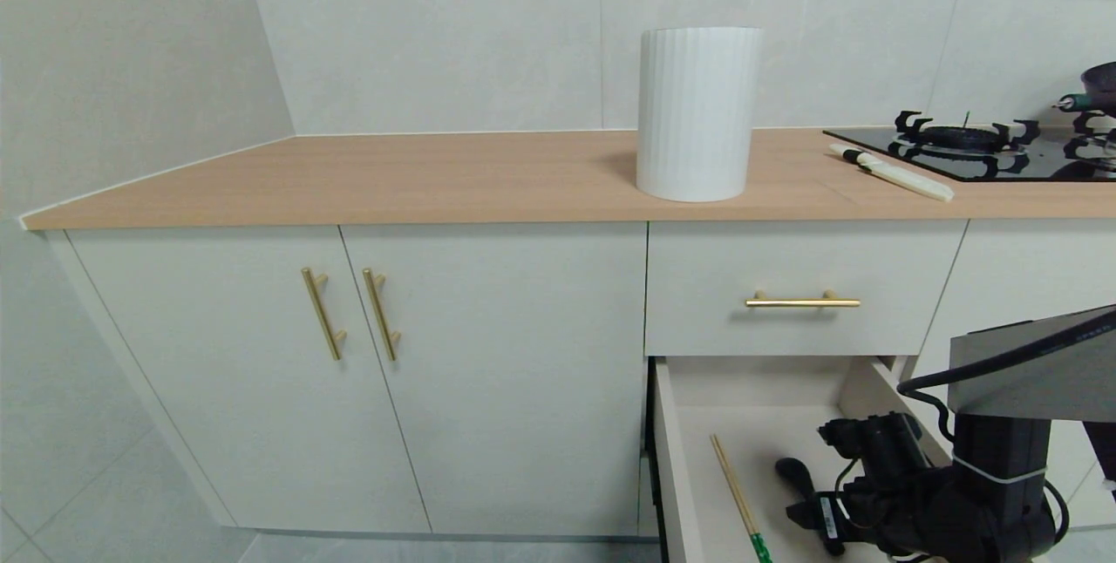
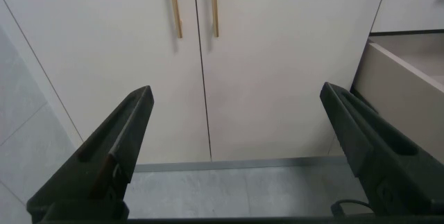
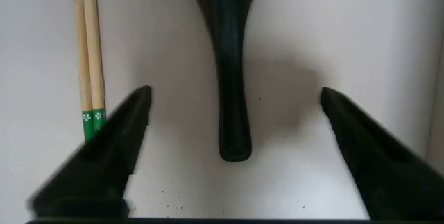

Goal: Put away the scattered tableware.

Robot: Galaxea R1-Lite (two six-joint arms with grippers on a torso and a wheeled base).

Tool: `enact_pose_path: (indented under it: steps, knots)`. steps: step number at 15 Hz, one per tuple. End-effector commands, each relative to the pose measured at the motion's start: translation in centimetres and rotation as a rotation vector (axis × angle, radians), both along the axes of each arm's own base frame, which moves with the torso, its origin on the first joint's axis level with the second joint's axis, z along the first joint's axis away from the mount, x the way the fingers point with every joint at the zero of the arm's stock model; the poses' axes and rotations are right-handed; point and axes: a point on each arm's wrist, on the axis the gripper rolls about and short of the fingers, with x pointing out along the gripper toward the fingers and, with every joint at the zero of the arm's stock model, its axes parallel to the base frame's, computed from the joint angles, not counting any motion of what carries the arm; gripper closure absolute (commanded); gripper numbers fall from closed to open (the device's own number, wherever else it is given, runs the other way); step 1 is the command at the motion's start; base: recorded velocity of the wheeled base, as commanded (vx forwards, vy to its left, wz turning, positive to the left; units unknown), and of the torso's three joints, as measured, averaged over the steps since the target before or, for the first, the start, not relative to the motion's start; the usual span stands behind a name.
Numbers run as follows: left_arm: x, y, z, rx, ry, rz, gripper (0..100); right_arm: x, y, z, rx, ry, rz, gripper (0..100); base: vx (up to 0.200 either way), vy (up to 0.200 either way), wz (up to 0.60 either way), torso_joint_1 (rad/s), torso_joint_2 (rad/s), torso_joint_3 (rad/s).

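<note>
I had the right pincer (image 3: 232, 98) released over the open white drawer (image 1: 673, 450). The black plastic spoon (image 3: 229, 50) lay flat on its floor between the jaws, touching neither: stowed, I judged. Pale wooden chopsticks (image 3: 87, 44) lay just beside. The left pincer (image 2: 236, 106), also released, gripped nothing.

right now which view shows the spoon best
The right wrist view: the spoon lies dark on the pale drawer floor, between the fingers of the open right gripper, chopsticks beside it. The head view catches one end of it past the gripper. The left wrist view faces the cabinet doors instead.
</note>
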Motion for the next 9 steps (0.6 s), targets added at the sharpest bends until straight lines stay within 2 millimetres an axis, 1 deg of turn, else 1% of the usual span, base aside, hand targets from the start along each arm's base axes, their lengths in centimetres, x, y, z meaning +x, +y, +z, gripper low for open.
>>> enact_pose_path:
  steps: [1, 3, 4, 5, 6, 7, 8, 9]
  knots:
    - [0.0, 0.0, 0.0, 0.0, 0.0, 0.0, 0, 0.0, 0.0, 0.0, 0.001, -0.002, 0.0, 0, 0.0, 0.0, 0.0, 0.0, 0.0, 0.0]
    - [0.0, 0.0, 0.0, 0.0, 0.0, 0.0, 0, 0.0, 0.1, 0.0, -0.001, -0.002, 0.001, 0, 0.0, 0.0, 0.0, 0.0, 0.0, 0.0]
    - [0.0, 0.0, 0.0, 0.0, 0.0, 0.0, 0, -0.1, 0.1, 0.3, 0.001, -0.007, 0.001, 0, 0.0, 0.0, 0.0, 0.0, 0.0, 0.0]
    - [0.0, 0.0, 0.0, 0.0, 0.0, 0.0, 0, -0.3, 0.1, 1.5, 0.009, -0.035, 0.002, 0, 0.0, 0.0, 0.0, 0.0, 0.0, 0.0]
    - [0.0, 0.0, 0.0, 0.0, 0.0, 0.0, 0, -0.5, 0.0, 3.6, 0.019, -0.081, 0.001, 0, 0.0, 0.0, 0.0, 0.0, 0.0, 0.0]
    - [0.0, 0.0, 0.0, 0.0, 0.0, 0.0, 0, -0.7, -0.1, 4.3, 0.024, -0.096, 0.0, 0, 0.0, 0.0, 0.0, 0.0, 0.0, 0.0]
    - [0.0, 0.0, 0.0, 0.0, 0.0, 0.0, 0, -1.4, -0.3, 7.2, 0.034, -0.136, 0.001, 0, 0.0, 0.0, 0.0, 0.0, 0.0, 0.0]
    - [0.0, 0.0, 0.0, 0.0, 0.0, 0.0, 0, -1.8, -0.5, 8.6, 0.036, -0.144, -0.002, 0, 0.0, 0.0, 0.0, 0.0, 0.0, 0.0]
